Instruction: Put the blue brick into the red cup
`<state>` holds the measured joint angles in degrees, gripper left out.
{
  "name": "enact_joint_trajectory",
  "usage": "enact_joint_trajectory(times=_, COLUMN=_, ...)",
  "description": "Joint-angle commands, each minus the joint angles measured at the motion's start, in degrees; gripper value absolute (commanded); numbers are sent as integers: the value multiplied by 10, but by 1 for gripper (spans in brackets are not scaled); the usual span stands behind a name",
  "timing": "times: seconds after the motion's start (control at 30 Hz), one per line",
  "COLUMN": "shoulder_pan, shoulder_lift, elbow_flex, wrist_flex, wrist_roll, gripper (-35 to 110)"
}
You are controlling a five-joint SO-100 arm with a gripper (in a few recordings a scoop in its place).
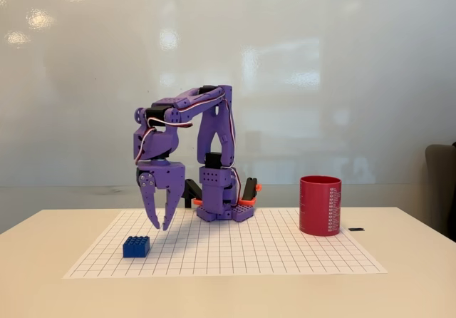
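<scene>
A shiny white wall stands behind a smooth pale table (43,275) with a sheet of grid paper (271,250) on it. The blue brick (136,247) (small, blocky, with bumps on top) sits on the paper near its left side. The red cup (320,205) is round with straight sides and stands far to the right; its tiny white print is too small to read. The purple arm (214,147) bends over, and its gripper (160,224) points down just above the brick, fingers a little apart, holding nothing.
</scene>
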<state>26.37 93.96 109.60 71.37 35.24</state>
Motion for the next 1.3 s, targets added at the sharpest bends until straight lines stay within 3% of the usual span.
enact_joint_trajectory(times=0.0, shoulder_pan=9, shoulder_lift=37, elbow_flex=-4, wrist_flex=-13, wrist_roll=-33, gripper=54)
enact_joint_trajectory(times=0.03, shoulder_pan=13, shoulder_lift=39, elbow_flex=4, wrist_flex=-15, wrist_roll=-9, gripper=70)
enact_joint_trajectory(times=0.07, shoulder_pan=21, shoulder_lift=41, elbow_flex=4, wrist_flex=-17, wrist_roll=9, gripper=74)
enact_joint_trajectory(times=0.53, shoulder_pan=12, shoulder_lift=40, elbow_flex=16, wrist_flex=-4, wrist_roll=38, gripper=76)
enact_joint_trajectory(times=1.1, shoulder_pan=3, shoulder_lift=-5, elbow_flex=123, wrist_flex=-126, wrist_roll=40, gripper=75)
enact_joint_trajectory(times=1.2, shoulder_pan=4, shoulder_lift=-5, elbow_flex=129, wrist_flex=-140, wrist_roll=29, gripper=63)
enact_joint_trajectory(times=1.23, shoulder_pan=2, shoulder_lift=-5, elbow_flex=129, wrist_flex=-142, wrist_roll=18, gripper=45)
enact_joint_trajectory(times=1.27, shoulder_pan=2, shoulder_lift=-5, elbow_flex=128, wrist_flex=-147, wrist_roll=15, gripper=11)
